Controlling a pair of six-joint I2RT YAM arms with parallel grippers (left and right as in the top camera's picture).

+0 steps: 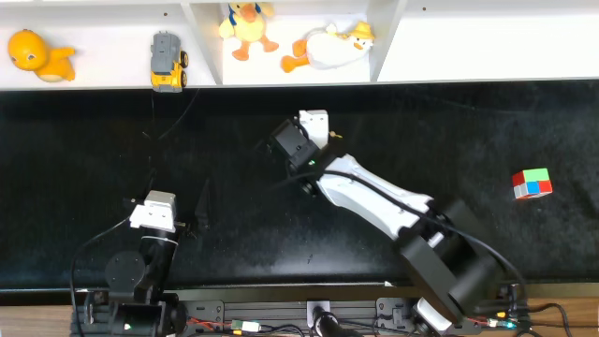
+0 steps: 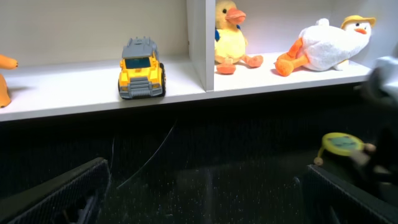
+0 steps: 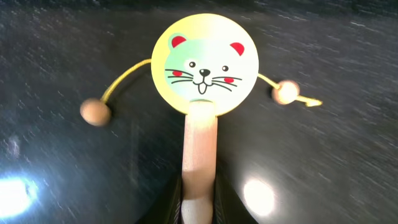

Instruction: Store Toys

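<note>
Rattle drum is clamped by its handle in the closed right hand, long axis straight out from it, nearer the shelf than the open left hand.

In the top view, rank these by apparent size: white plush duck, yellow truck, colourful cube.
1. white plush duck
2. yellow truck
3. colourful cube
The truck and cube are close in width, but the truck is clearly longer.

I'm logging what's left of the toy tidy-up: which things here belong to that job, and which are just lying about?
Job: cat-face rattle drum in the right gripper; colour cube on the mat; shelf holding toy truck, orange duck, yellow plush duck, white plush duck.
Lying about: cables by the arm bases.
</note>
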